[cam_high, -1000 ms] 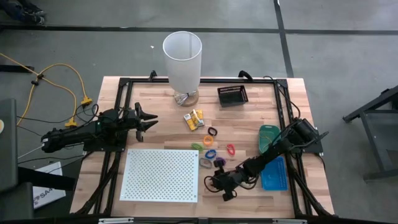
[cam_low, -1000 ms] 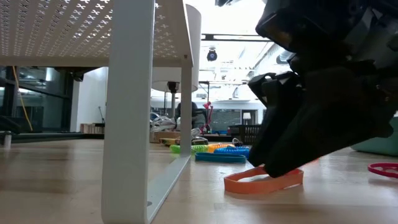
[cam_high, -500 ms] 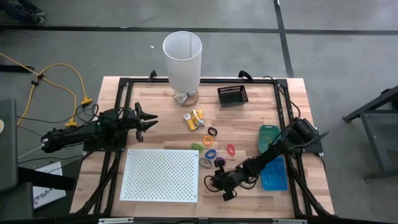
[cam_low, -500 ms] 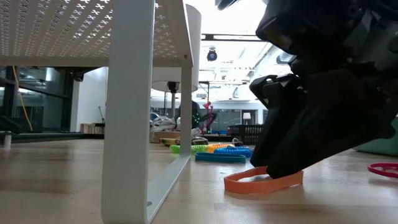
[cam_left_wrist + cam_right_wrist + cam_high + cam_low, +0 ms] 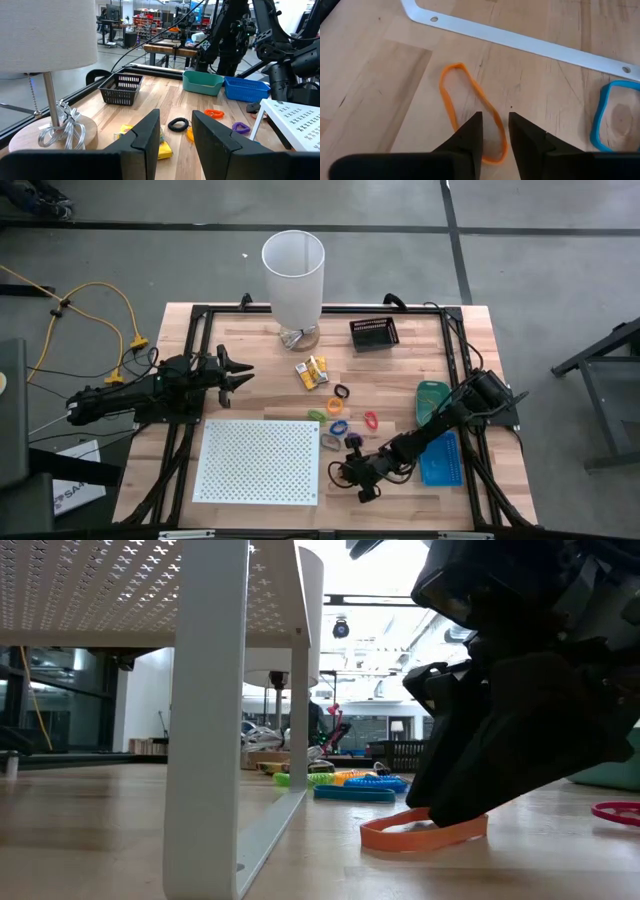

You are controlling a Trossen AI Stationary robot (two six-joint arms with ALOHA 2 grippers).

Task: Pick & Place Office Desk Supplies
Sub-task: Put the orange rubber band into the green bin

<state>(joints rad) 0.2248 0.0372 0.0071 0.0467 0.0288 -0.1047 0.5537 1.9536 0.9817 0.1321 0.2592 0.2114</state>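
Observation:
An orange rubber band (image 5: 451, 95) lies flat on the wood near the table's near edge, right of the white perforated board (image 5: 260, 461). My right gripper (image 5: 495, 120) is down at the band's end (image 5: 420, 833), narrowly open, with one strand running into the gap between its fingers. Yellow packets (image 5: 311, 371) and black (image 5: 341, 392), green (image 5: 316, 415), blue (image 5: 338, 426), pink (image 5: 371, 420) and purple (image 5: 352, 442) loops lie mid-table. My left gripper (image 5: 235, 372) waits open above the table's left side, also seen in its wrist view (image 5: 175, 130). My right gripper comes at the orange band from above, slanting toward the table's left, its fingers (image 5: 470, 135) on either side of one strand near the band's end (image 5: 492, 160). The band lies flat on the table. Whether the fingers touch it, I cannot tell.
The tall white cylinder (image 5: 294, 278) stands at the far edge, with a black basket (image 5: 374, 333) to its right. A teal tray (image 5: 432, 398) and a blue tray (image 5: 441, 460) sit at the right side. The board's white foot rail (image 5: 520, 42) runs just beyond the band.

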